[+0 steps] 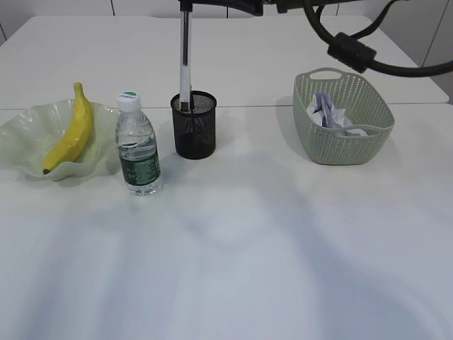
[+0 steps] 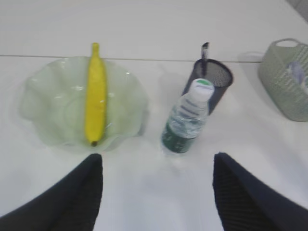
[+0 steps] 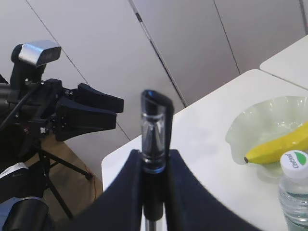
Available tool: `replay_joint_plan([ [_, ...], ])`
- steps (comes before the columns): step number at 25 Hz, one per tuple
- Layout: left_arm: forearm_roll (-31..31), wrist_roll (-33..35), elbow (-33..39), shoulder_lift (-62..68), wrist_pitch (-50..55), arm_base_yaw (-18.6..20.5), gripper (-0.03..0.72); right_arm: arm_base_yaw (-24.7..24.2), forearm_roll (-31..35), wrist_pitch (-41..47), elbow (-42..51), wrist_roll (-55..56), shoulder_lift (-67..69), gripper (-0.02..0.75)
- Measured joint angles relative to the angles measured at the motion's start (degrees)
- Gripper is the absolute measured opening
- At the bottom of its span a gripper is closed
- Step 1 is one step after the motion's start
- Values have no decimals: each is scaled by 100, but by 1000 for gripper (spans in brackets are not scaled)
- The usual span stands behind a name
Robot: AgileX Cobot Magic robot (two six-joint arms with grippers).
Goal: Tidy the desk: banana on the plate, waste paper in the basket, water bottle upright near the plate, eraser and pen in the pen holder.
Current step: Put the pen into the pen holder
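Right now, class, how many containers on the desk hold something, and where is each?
3. The plate at left holds the banana; the pen holder in the middle holds the pen; the basket at right holds crumpled paper.

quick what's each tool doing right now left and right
Left tool: open, holding nothing.
Right tool: shut on the pen, its lower end in the pen holder.
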Motion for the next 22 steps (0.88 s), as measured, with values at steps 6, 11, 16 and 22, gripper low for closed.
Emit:
replay_joint_plan([
  [6,2446,-1652,0,-248,974,96,508,0,-231,-644,0,57,0,63],
  [11,3309,-2292,0,-529,1507,106,508,0,-251,-1600,0,12,0,63],
  [16,3128,-2332,0,-820,1530,106,507,0,-251,-2363,-147,-307,256,63],
  [22,2767,-2345,0,-875,1567,106,507,0,-251,-2536,-638,-711,1012,63],
])
